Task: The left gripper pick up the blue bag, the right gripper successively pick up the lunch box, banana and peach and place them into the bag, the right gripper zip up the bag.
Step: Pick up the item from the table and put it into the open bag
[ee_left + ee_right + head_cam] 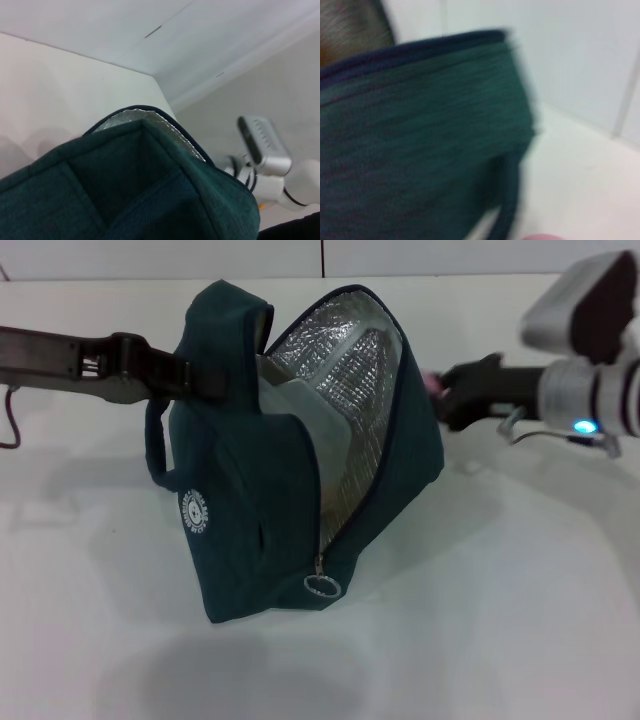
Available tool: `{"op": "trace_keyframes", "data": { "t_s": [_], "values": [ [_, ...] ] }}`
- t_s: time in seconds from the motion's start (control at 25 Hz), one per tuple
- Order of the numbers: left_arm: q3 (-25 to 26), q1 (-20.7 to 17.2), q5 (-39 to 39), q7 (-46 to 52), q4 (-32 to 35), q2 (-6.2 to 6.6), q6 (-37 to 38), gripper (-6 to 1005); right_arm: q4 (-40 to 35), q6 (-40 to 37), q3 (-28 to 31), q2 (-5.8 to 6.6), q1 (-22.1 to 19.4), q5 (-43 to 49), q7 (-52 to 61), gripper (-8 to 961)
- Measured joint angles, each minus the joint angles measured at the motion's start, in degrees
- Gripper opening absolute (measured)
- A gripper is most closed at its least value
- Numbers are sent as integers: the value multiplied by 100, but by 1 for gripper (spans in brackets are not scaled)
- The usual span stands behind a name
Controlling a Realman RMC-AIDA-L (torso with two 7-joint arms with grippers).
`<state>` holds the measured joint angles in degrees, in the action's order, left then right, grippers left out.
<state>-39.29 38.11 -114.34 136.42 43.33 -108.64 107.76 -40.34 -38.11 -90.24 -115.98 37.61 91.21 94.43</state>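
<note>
A: Where is the blue bag (290,460)?
B: Standing on the white counter (500,620), mouth open, foil lining (350,360) showing, the lunch box (300,405) inside.
A: Who holds it?
B: The left hand (190,375), clenched on the bag's upper edge.
A: Any writing?
B: A round white logo (195,512), unreadable. The ring pull (320,586) hangs below the bag's mouth.
A: The right hand (450,390)?
B: Just beside the bag, closing on the pink peach (432,382).

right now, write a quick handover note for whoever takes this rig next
Left gripper: shut on the dark teal fabric lunch bag, holding it by its upper edge, unzipped, foil lining showing.
Right gripper: behind the bag's far side, with something pink, likely the peach, at its fingers.
Done: clear lunch box sits inside the bag.
Banana is not visible.
Left: peach in, then zip by the metal ring pull.
</note>
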Motion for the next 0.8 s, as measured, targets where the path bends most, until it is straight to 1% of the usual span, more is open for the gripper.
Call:
{"op": "trace_keyframes", "data": {
  "t_s": [0.08, 0.12, 0.2, 0.24, 0.28, 0.4, 0.44, 0.52, 0.6, 0.68, 0.8],
  "values": [
    [0, -32, 11, 7, 0, 7, 0, 34, -446, 223, 192, 15, -347, 0, 8, 273],
    [0, -41, 14, 10, 0, 9, 0, 34, -704, 290, 381, 20, -553, -2, 10, 263],
    [0, -48, 16, 13, -11, 10, 0, 34, -704, 290, 381, 20, -553, -2, 10, 244],
    [0, -49, 17, 12, -18, 10, 0, 34, -1224, 156, 894, 26, -984, -223, -25, 235],
    [0, -53, 17, 13, -26, 10, 0, 34, -1297, 92, 963, 29, -1045, -293, -45, 225],
    [0, -90, 31, 12, -40, 9, -1, 34, -1636, -721, 1421, 63, -1260, -857, -350, 211],
    [0, -103, 45, 12, -42, 7, 0, 34, -1687, -1172, 1593, 60, -1293, -1146, -532, 207],
    [0, -125, 81, 8, -47, -8, 2, 34, -1664, -1958, 1744, 55, -1325, -1654, -865, 197],
    [0, -128, 94, 0, -49, -21, 3, 33, -1591, -2727, 1768, 58, -1341, -2119, -1162, 188],
    [0, -129, 95, -4, -51, -30, -4, 33, -1513, -3403, 1745, 50, -1323, -2344, -1322, 173],
    [0, -128, 97, -6, -53, -46, -17, 33, -1413, -3860, 1563, 27, -1239, -2384, -1357, 150]
  ]
}}
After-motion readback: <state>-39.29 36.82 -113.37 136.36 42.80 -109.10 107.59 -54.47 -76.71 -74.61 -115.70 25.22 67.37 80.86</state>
